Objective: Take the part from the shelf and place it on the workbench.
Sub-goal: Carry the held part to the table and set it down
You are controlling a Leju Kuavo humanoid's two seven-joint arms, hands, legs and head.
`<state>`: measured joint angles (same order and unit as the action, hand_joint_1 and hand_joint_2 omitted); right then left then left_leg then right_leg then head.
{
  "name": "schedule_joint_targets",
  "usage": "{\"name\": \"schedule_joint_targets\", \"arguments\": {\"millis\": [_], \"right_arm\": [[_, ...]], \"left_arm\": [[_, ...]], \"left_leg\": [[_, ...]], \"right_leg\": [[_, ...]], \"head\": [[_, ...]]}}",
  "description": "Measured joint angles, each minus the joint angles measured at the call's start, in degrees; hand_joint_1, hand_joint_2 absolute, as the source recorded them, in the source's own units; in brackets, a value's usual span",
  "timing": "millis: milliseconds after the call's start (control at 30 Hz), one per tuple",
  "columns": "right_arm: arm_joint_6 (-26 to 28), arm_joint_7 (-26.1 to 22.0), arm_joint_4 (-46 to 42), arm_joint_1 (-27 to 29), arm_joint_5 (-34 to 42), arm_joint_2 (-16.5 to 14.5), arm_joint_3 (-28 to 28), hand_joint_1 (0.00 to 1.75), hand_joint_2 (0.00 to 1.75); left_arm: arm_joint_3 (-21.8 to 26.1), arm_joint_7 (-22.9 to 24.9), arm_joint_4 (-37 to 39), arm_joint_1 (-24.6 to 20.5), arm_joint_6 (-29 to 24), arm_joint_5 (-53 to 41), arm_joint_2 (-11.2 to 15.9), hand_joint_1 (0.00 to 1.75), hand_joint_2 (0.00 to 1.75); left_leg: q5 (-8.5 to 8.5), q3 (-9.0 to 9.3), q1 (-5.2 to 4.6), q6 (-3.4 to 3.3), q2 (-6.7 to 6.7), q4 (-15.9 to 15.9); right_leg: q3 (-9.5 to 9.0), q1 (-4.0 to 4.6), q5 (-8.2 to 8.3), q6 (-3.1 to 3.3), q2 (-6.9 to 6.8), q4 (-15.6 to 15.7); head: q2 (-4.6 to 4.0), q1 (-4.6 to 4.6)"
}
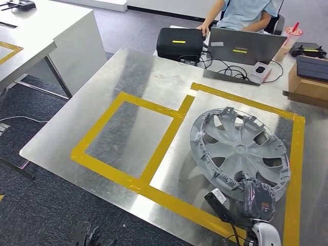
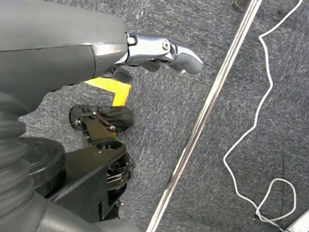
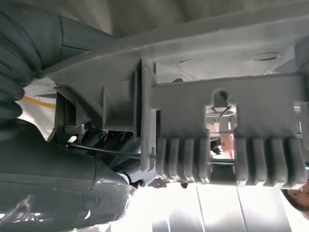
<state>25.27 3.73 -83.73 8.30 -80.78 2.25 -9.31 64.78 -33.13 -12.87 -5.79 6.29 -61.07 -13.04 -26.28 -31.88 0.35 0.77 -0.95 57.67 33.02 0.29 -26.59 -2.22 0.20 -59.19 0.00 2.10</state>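
Note:
A grey hubcap (image 1: 240, 148) lies on the metal workbench (image 1: 127, 77), inside the right-hand square of yellow tape. My right hand (image 1: 257, 200) is at the hubcap's near rim and grips it. In the right wrist view the rim of the hubcap (image 3: 226, 111) with its ribs and clips passes close between the grey cover and the thumb (image 3: 54, 188). My left hand (image 1: 87, 234) hangs low beside the bench's near edge. In the left wrist view the left hand (image 2: 160, 53) has its fingers stretched out over the carpet, holding nothing.
The left taped square (image 1: 129, 136) is bare. A person sits at the far side behind a laptop (image 1: 242, 48), a black case (image 1: 179, 42), cables and a cup (image 1: 288, 43). A cardboard box (image 1: 309, 84) stands far right. A white table (image 1: 35, 36) is at the left. A metal bar (image 2: 204, 111) and a white cable (image 2: 262, 121) lie on the floor.

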Motion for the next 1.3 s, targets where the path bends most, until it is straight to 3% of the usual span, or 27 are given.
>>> {"name": "schedule_joint_targets", "arguments": {"millis": [133, 333, 667, 700, 733, 800, 833, 867, 1167, 1300], "right_arm": [[-3.2, -0.7, 4.2, -3.6, 2.5, 2.6, -0.5, 1.75, 1.75], [-7.7, -3.2, 10.6, -9.6, 6.5, 5.7, -0.7, 1.75, 1.75], [-8.6, -4.6, 17.8, -15.5, 5.3, 6.9, -1.7, 1.75, 1.75], [-8.6, -4.6, 17.9, -15.6, 4.9, 6.9, -2.0, 1.5, 1.75], [-8.5, -4.6, 17.9, -15.7, 4.6, 6.9, -2.3, 1.06, 1.75], [-8.3, -4.6, 17.9, -15.8, 4.1, 6.9, -3.0, 0.19, 1.75], [-8.0, -4.6, 17.8, -15.7, 3.8, 6.9, -3.4, 0.0, 1.75], [-7.7, -4.5, 17.8, -15.4, 3.6, 6.9, -3.8, 0.0, 1.75], [-5.7, -3.8, 17.1, -13.9, 3.2, 6.9, -5.3, 0.0, 1.75], [-3.9, -6.0, 15.5, -12.5, 5.6, 6.7, -5.5, 0.0, 1.75]], "left_arm": [[-0.3, 0.3, 0.0, -0.2, 0.2, -0.7, 0.1, 0.0, 1.75], [-1.3, 0.8, 0.0, -0.7, 0.3, -1.5, 0.2, 0.0, 1.75], [-2.5, 0.7, 0.0, -1.3, 0.1, -2.1, 0.2, 0.0, 1.75], [-2.5, 0.7, 0.0, -1.3, 0.0, -2.0, 0.2, 0.0, 1.75], [-2.6, 0.7, 0.0, -1.4, -0.3, -2.1, 0.2, 0.0, 1.75], [-2.9, 0.7, 0.0, -1.4, -0.8, -2.2, 0.2, 0.0, 0.87], [-3.0, 0.8, 0.0, -1.4, -1.0, -2.2, 0.2, 0.0, 0.44], [-3.1, 0.8, 0.0, -1.4, -1.2, -2.2, 0.2, 0.0, 0.0], [-3.2, 1.4, 0.0, -1.5, -1.6, -1.4, 0.1, 0.0, 0.0], [-3.2, 1.4, 0.0, -1.4, -1.6, -1.0, 0.0, 0.0, 0.0]], "left_leg": [[-0.17, 0.32, 0.1, 0.32, -0.1, 0.0], [-0.05, 0.66, 0.13, 0.14, -0.6, 0.0], [0.21, 0.68, 0.11, -0.23, -0.72, 0.0], [0.21, 0.67, 0.11, -0.24, -0.73, 0.0], [0.21, 0.67, 0.1, -0.25, -0.73, 0.0], [0.21, 0.69, 0.1, -0.25, -0.73, 0.0], [0.22, 0.7, 0.1, -0.27, -0.72, 0.0], [0.23, 0.68, 0.09, -0.29, -0.71, 0.0], [0.43, 0.31, 0.1, -0.31, -0.69, 0.0], [0.4, 0.27, 0.11, -0.31, -0.68, 0.0]], "right_leg": [[0.07, 0.09, -0.18, 0.35, 0.16, 0.0], [-0.34, 0.13, -0.08, 0.45, 0.57, 0.5], [-0.62, 0.12, 0.53, 0.29, 0.67, 1.0], [-0.63, 0.12, 0.56, 0.25, 0.68, 1.0], [-0.64, 0.12, 0.58, 0.21, 0.68, 1.0], [-0.63, 0.11, 0.74, 0.02, 0.68, 1.0], [-0.61, 0.11, 0.83, -0.09, 0.67, 1.0], [-0.6, 0.1, 0.91, -0.19, 0.64, 1.0], [-0.79, 0.1, 1.1, -0.12, 0.56, 1.0], [-0.69, 0.11, 1.0, -0.08, 0.52, 1.0]], "head": [[0.0, -0.02], [0.0, -0.04], [0.0, -0.04], [0.0, -0.05], [0.0, -0.05], [0.0, -0.04], [0.0, -0.04], [0.0, -0.04], [0.0, -0.04], [0.0, -0.05]]}}
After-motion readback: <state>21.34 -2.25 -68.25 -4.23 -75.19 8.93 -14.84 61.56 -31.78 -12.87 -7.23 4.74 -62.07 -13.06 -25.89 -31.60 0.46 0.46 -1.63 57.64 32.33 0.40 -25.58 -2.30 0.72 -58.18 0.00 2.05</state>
